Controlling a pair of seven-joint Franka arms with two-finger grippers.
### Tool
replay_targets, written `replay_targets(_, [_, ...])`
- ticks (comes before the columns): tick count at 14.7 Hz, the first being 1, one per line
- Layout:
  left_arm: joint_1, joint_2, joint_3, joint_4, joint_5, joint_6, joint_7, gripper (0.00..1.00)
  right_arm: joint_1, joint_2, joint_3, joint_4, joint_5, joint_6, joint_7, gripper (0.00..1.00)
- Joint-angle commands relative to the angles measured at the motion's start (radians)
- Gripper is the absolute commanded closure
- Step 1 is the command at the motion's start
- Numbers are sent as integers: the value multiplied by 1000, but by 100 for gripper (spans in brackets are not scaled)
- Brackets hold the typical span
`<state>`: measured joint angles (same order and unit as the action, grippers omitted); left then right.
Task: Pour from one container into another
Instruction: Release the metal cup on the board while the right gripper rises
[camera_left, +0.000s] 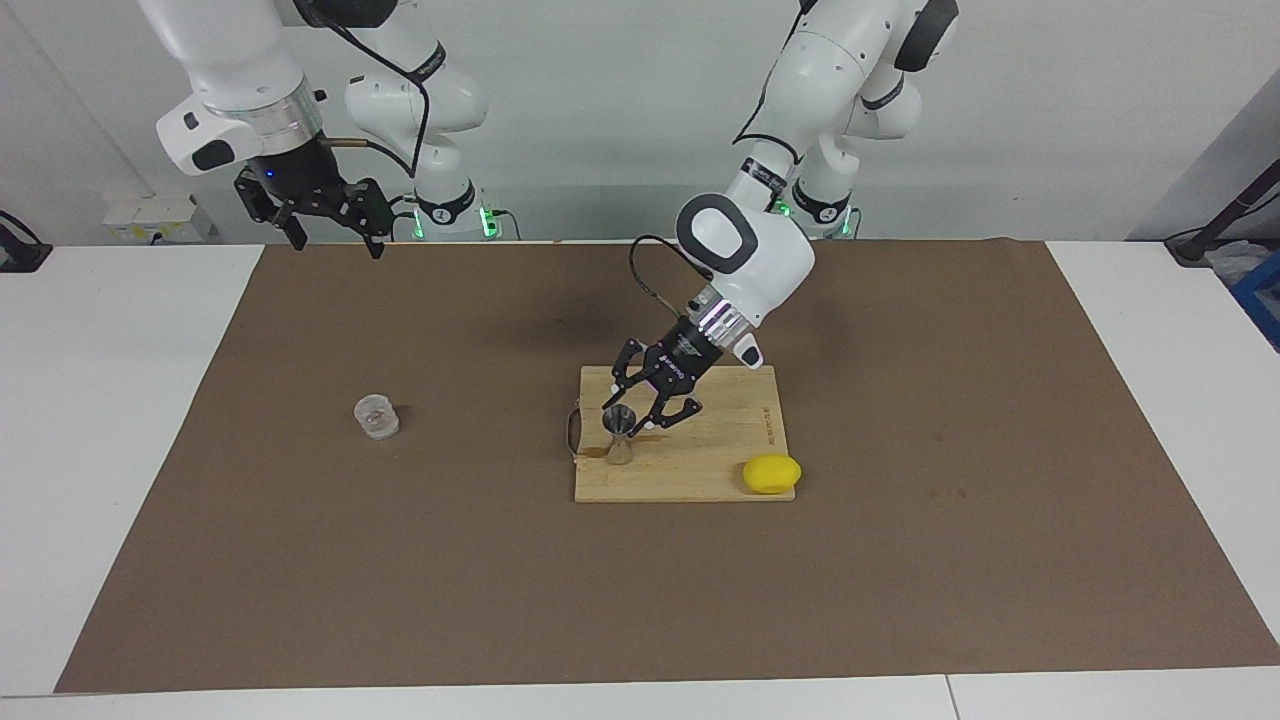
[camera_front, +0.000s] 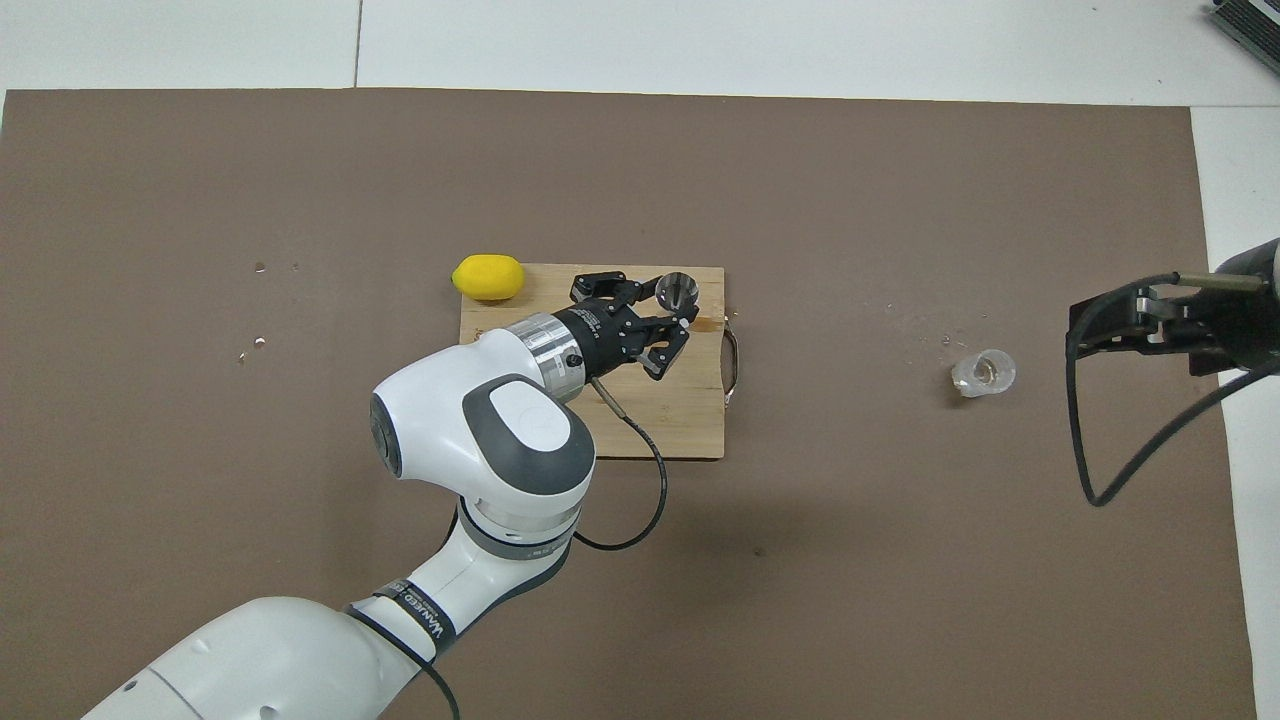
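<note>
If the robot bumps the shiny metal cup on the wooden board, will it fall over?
Probably, yes. The jigger stands upright on the wooden board, tall for its small foot with a narrow waist, so a sideways knock could tip it. Its smooth, round steel may slip in a grip and roll once down. It looks stiff, unlikely to break.
</note>
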<state>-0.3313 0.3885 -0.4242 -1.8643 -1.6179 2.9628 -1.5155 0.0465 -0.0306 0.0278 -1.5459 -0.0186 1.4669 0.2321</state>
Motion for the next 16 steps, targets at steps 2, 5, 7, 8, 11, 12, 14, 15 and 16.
replay_targets(2, [-11,-34,12,-33,13,25,-6,100,0,-12,-5,-8,19,6,-7,1])
replay_targets(5, [-11,-34,12,-36,19,32,-6,100,-2,-8,-6,-13,19,52,55,1])
replay_targets(7, [-11,-34,12,-35,27,32,-8,51,-16,3,-6,-14,19,76,93,1])
replay_targets(8, [-11,-34,12,-35,33,33,-8,1,-23,4,-6,-25,19,98,116,1])
replay_targets(11, [-11,-52,12,-30,32,33,-9,0,-40,33,-6,-49,20,154,189,1])
replay_targets(12, [-9,-68,12,-32,32,32,-11,0,-48,58,-6,-49,19,161,269,1])
replay_targets(14, [3,-121,10,-61,33,19,-14,0,-62,101,-6,-52,20,197,349,1])
replay_targets(15, [11,-155,10,-75,33,7,-14,0,-63,112,-6,-65,20,229,395,1])
replay_targets(16, [26,-184,10,-90,33,-11,-9,0,-66,123,-6,-80,20,257,441,1])
